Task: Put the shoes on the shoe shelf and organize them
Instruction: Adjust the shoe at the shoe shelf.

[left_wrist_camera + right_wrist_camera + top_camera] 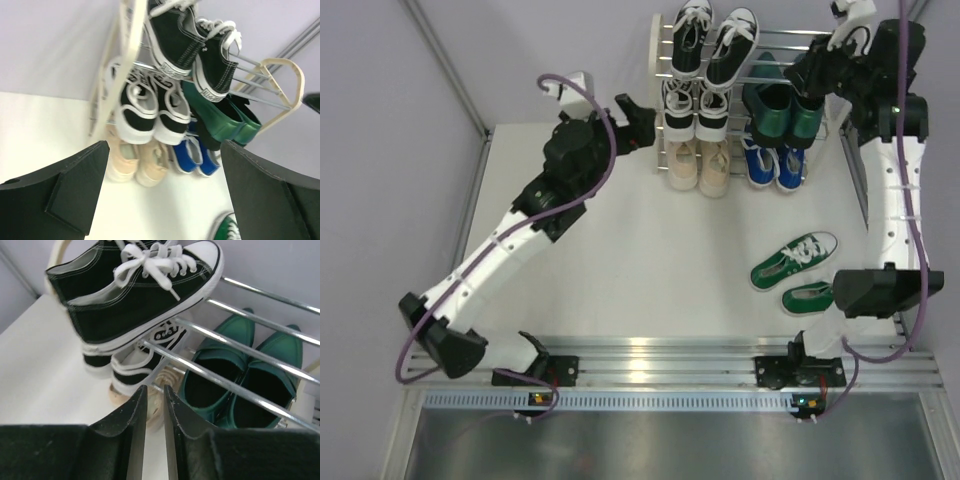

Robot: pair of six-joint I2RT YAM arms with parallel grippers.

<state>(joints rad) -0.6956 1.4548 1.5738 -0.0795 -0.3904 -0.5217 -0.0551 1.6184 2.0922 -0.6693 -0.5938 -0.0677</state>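
Left jaws spread wide, right jaws nearly closed; both empty

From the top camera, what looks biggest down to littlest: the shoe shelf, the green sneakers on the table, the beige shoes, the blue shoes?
1. shoe shelf
2. green sneakers
3. beige shoes and blue shoes: these look about alike. Both are partly hidden under the shoes above, so I won't rank them.

At one o'clock stand one chrome-barred, cream-framed shoe shelf [785, 38], four black-and-white canvas sneakers [730, 50], two beige lace-up shoes [700, 165], two blue sneakers [775, 165] and two glossy dark green pointed dress shoes [780, 115], while two green white-laced sneakers [795, 262] lie at four o'clock.
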